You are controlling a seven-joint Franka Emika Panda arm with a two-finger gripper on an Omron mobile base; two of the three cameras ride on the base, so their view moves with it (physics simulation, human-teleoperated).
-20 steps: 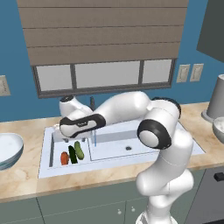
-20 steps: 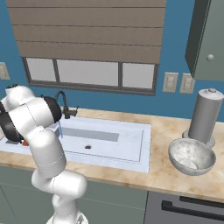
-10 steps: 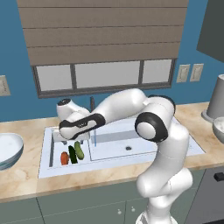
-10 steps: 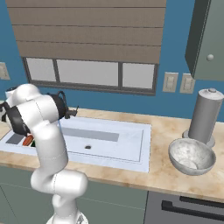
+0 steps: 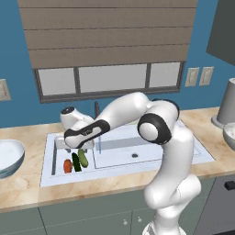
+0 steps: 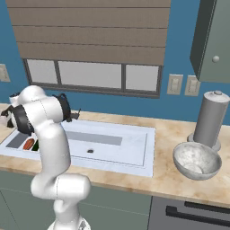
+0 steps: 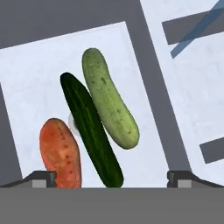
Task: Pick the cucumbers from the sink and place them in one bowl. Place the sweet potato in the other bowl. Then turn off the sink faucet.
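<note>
In the small left basin of the sink [image 5: 137,158] lie three vegetables side by side: the orange-red sweet potato [image 7: 61,153], the darker cucumber [image 7: 89,129] and the lighter cucumber [image 7: 109,103]. The dark cucumber touches only the lighter one. My gripper [image 7: 112,179] hangs open just above them, its fingertips [image 7: 41,178] spread wider than all three. From the left base view the gripper [image 5: 79,146] sits right over the vegetables [image 5: 75,161]. The dark faucet [image 5: 96,109] stands behind the sink. The white bowl [image 5: 9,156] rests left of the sink, the pale grey bowl [image 6: 196,159] far right.
A tall grey cylinder [image 6: 208,119] stands behind the grey bowl on the counter. The wide right basin [image 6: 103,143] has a dark drain hole. My white arm arches over the sink's middle. Window and blue wall close off the back.
The arm has swung further left and the hand has sunk slightly over the small basin. The vegetables have not moved.
</note>
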